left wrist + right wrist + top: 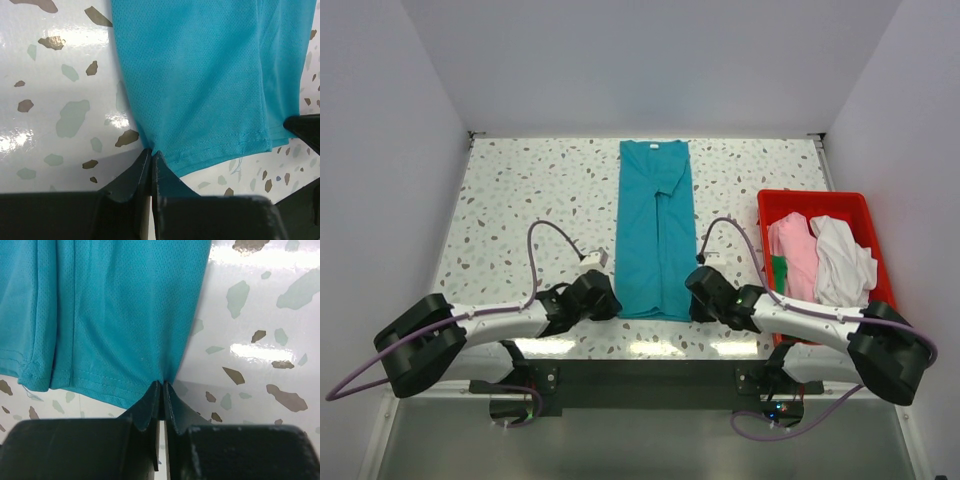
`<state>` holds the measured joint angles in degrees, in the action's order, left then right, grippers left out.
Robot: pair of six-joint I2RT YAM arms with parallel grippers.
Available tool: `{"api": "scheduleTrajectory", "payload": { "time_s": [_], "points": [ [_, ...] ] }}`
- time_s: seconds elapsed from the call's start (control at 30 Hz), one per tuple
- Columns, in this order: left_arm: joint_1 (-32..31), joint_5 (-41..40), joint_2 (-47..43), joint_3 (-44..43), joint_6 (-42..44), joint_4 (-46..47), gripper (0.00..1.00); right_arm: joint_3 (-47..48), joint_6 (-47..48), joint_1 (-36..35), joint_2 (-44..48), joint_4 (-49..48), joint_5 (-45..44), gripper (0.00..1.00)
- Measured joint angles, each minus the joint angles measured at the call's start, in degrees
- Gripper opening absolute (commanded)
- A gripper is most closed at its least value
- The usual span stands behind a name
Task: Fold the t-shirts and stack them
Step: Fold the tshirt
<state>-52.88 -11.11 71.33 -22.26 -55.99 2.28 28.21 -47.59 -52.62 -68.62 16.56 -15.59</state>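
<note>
Teal t-shirt, folded into a long narrow strip, lies flat at mid-width of the speckled table, with the left gripper and the right gripper each clenched on one near hem corner, and further t-shirts heaped in the red bin.

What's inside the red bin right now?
Pink shirt, white shirt and a sliver of green cloth in the red bin. Beneath them is covered; the right arm hides its near end.
</note>
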Motion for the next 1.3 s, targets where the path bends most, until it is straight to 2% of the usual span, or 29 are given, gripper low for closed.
{"api": "scheduleTrajectory", "payload": {
  "time_s": [0.13, 0.3, 0.4, 0.53, 0.6, 0.73, 0.9, 1.13, 1.3],
  "points": [
    [0.0, 0.5, -0.5, 0.9, -0.4, 0.1, 0.01, -1.2, -0.5, 0.0, 1.7, 0.2, 0.1, 0.0],
    [-1.7, 0.4, -3.0, 2.8, -1.6, 0.1, 0.0, -2.7, -1.3, -0.8, 4.8, 0.6, 0.1, 0.0],
    [-5.9, -0.7, -4.8, 3.4, -3.1, -1.0, 0.0, -3.4, -2.6, -3.8, 7.4, 2.3, -0.2, 0.0],
    [-10.8, -2.3, -7.5, 3.4, -5.9, -4.2, 0.0, -3.1, -5.3, -11.4, 10.4, 5.1, -3.0, 0.0],
    [-11.9, -3.3, -10.0, 3.4, -7.2, -6.4, 0.0, -2.2, -6.4, -14.6, 10.6, 7.4, -4.5, 0.0],
    [-11.9, -6.5, -15.3, 3.0, -8.5, -11.3, 0.0, 1.8, -7.0, -16.1, 10.4, 12.4, -8.4, 0.0],
    [-4.6, -6.9, -12.6, -3.4, -5.3, -14.6, 0.0, 11.4, -4.1, -14.1, 6.2, 16.3, -14.1, 0.0],
    [6.9, -6.4, -1.3, -17.3, 2.0, -13.8, 0.0, 23.5, 6.5, -0.3, -7.2, 12.3, -14.4, 0.0],
    [12.5, -5.6, 8.1, -25.1, 5.3, -12.3, 0.0, 33.0, 13.0, 5.7, -19.0, 9.7, -13.2, 0.0]
  ]
}}
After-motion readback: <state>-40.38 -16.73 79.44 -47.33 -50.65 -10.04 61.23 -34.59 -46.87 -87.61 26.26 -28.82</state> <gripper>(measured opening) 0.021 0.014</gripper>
